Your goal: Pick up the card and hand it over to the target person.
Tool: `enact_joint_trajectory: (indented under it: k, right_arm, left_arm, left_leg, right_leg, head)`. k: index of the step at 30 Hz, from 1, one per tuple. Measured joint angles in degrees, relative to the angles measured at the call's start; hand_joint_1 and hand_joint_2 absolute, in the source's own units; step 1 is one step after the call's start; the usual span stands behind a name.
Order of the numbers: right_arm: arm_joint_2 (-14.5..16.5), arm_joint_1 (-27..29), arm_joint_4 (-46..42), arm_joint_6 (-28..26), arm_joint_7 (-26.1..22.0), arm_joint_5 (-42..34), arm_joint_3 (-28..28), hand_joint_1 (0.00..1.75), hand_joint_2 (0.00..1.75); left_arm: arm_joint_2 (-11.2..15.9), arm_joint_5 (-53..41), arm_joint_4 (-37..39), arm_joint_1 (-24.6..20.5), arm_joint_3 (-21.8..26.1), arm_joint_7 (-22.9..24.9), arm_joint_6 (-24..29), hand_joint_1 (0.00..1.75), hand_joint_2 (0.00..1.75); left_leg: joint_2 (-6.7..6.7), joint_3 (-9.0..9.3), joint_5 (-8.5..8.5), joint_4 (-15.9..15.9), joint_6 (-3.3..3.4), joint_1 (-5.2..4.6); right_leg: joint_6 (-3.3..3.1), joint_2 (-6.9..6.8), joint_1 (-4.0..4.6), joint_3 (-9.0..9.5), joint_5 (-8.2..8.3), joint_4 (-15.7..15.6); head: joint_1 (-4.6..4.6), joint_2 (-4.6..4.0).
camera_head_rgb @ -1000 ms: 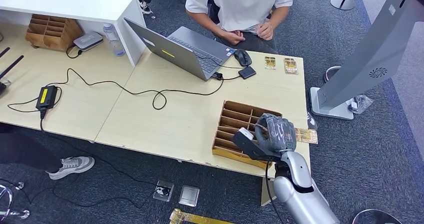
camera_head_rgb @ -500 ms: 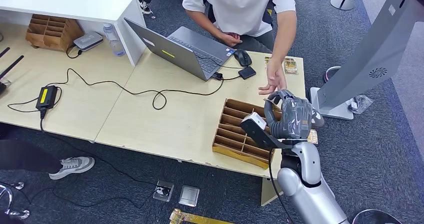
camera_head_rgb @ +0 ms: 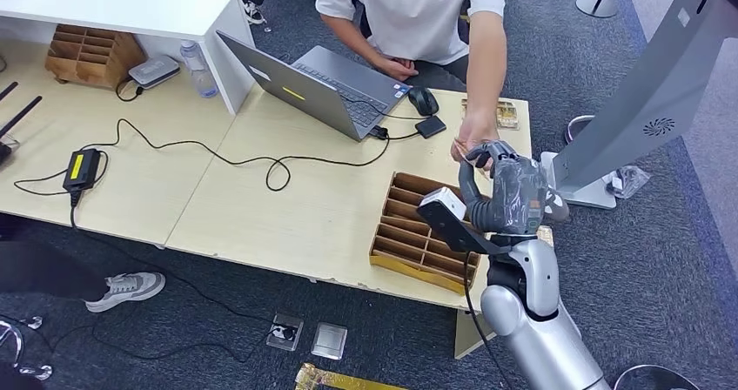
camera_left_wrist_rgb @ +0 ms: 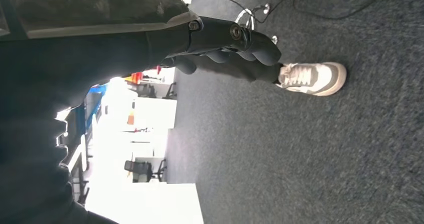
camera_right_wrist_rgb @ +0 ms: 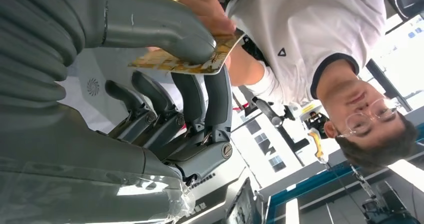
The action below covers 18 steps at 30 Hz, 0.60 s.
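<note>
Wooden surface (camera_head_rgb: 305,207) at frame centre; above its right edge the right hand (camera_head_rgb: 513,200) pinches the card (camera_right_wrist_rgb: 182,61) between thumb and fingers while the person's hand (camera_head_rgb: 474,137) grasps it. Release remains.

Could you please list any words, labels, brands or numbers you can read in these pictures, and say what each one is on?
No words or numbers can be read.
Shirt: a small dark triangle logo, no letters.
Kiosk: a round swirl sign, no letters.
Card: a gold print, too blurred to read.
Adapter: a yellow label, too small to read.
</note>
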Motion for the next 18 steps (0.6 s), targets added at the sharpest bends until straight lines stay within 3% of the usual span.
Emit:
enact_joint_trajectory:
  k: [1,2,11,15,18]
  right_arm:
    - [0.11,-0.18,0.46,0.58,0.21,-0.35,0.11,0.08,1.75]
    - [0.16,-0.21,0.73,0.75,0.31,-0.46,0.15,0.02,1.75]
    - [-0.96,1.79,-1.75,2.28,2.71,1.2,2.31,0.0,1.75]
    - [-1.38,2.95,-3.16,3.35,4.19,3.18,4.04,0.0,0.0]
    - [-1.55,3.83,-3.69,4.5,4.36,3.21,5.3,0.0,0.0]
  left_arm:
    - [0.0,0.05,0.01,0.01,0.07,0.01,-0.06,0.0,1.75]
    - [-0.02,0.1,0.01,0.01,0.12,0.01,-0.15,0.0,1.75]
    - [-0.41,0.48,-0.15,0.07,0.57,1.04,-2.19,0.0,1.75]
    - [-0.79,0.82,-0.32,0.16,1.18,2.61,-1.83,0.0,1.75]
    - [-1.04,1.08,-0.36,0.18,1.58,3.29,-1.54,0.0,1.75]
  left_leg:
    - [0.02,0.02,-0.01,-0.01,0.0,0.0]
    - [0.0,0.02,-0.01,-0.02,0.0,0.01]
    - [-0.14,-0.06,0.06,-0.01,0.02,0.01]
    - [-0.16,-0.01,0.04,0.0,0.01,0.02]
    - [-0.16,0.03,0.04,-0.03,0.01,0.02]
  right_leg:
    - [0.0,0.02,0.0,0.01,-0.01,-0.01]
    - [0.0,0.0,0.01,0.02,-0.01,-0.01]
    - [0.02,-0.15,0.01,0.03,0.03,-0.04]
    - [0.01,-0.17,0.02,0.06,0.0,-0.04]
    - [-0.01,-0.17,0.02,0.1,0.01,-0.08]
  head:
    - [0.0,0.0]
    - [0.0,0.0]
    - [0.0,0.0]
    - [0.0,0.0]
    - [0.0,0.0]
